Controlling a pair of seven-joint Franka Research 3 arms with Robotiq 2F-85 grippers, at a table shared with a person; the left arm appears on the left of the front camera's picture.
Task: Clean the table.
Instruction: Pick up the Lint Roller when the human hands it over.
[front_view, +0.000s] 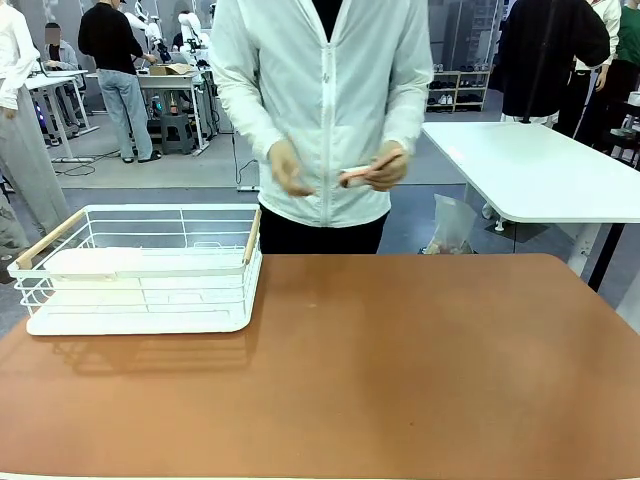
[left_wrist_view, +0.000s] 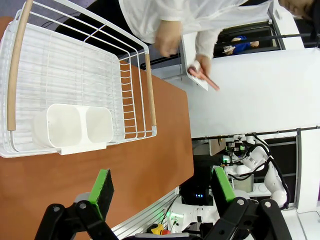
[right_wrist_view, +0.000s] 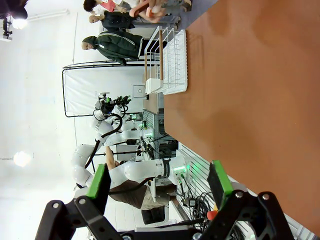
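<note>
Table (front_view: 400, 370), the wide reddish-brown one to be cleaned, lies below and ahead of both sets of jaws. A person (front_view: 325, 100) in a white jacket stands at its far edge, well beyond the jaws, probably there to hand things over or set them down.

A white wire basket (front_view: 150, 265) with wooden handles sits on the table's far left part. It lies ahead and to the left of the left gripper (left_wrist_view: 162, 192), past the fingertips and well apart from them, and far ahead of the right gripper (right_wrist_view: 159, 182). It looks like the place where cleared things should go.

Both grippers are poised near the table's near edge with jaws spread wide and nothing between the green pads, a ready stance for whatever comes next.

Inside the basket, at the end nearest the left jaws, stands a white two-pocket holder (left_wrist_view: 75, 125), empty as far as can be seen.

Smallest is a thin pinkish item (front_view: 358, 176), held in one hand (front_view: 390, 165) of the person at waist height, past the table's far edge and far from either gripper. What it is cannot be told.
</note>
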